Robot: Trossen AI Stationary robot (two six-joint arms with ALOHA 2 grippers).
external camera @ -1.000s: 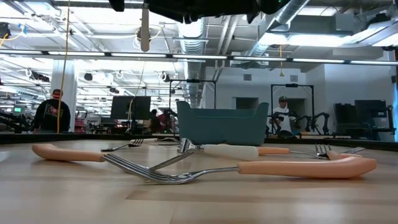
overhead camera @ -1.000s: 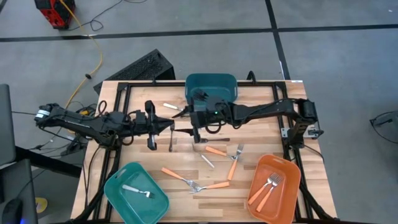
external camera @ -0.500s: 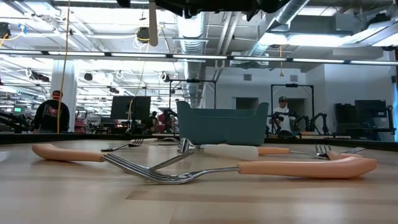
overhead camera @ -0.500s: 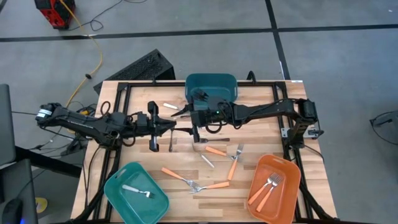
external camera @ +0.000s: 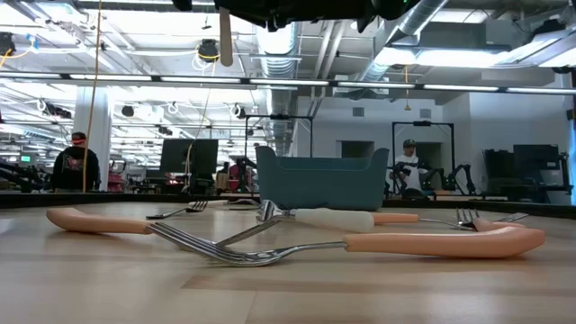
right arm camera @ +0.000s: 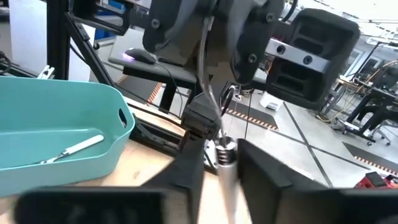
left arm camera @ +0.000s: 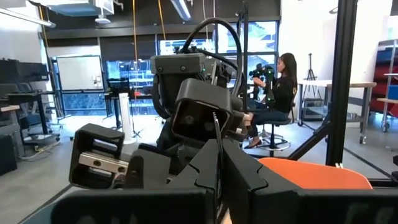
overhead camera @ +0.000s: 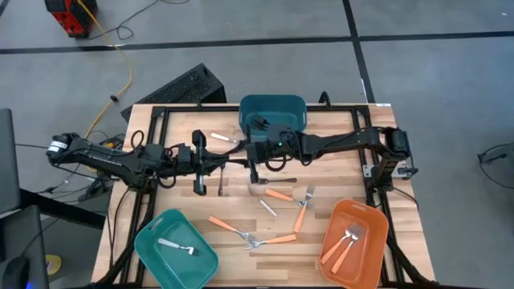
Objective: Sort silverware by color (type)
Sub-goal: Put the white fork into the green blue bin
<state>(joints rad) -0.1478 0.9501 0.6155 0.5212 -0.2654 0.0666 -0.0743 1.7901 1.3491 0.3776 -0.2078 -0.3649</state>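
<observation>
White-handled utensil (right arm camera: 225, 158): slim, shiny metal neck, rounded handle, up in the air over the middle of the bench (overhead camera: 341, 186), strung between the two arms. One end pinched by the left gripper (right arm camera: 202, 122), its fingers pressed tight together on it. Other end poking into the gap of the right gripper (right arm camera: 221, 149), with dark blocky fingers (right arm camera: 186, 175) close in on either side. Can't tell whether they're actually squeezing it. Down below on the pale wood planks, loose orange-handled forks (overhead camera: 279, 194) with smooth handles and silver heads. Glossy light teal bin (overhead camera: 148, 241) near the front with a white-handled piece (overhead camera: 177, 246) inside. Orange bin (overhead camera: 374, 241) with two forks. Darker teal bin (overhead camera: 277, 103) at the far edge.
</observation>
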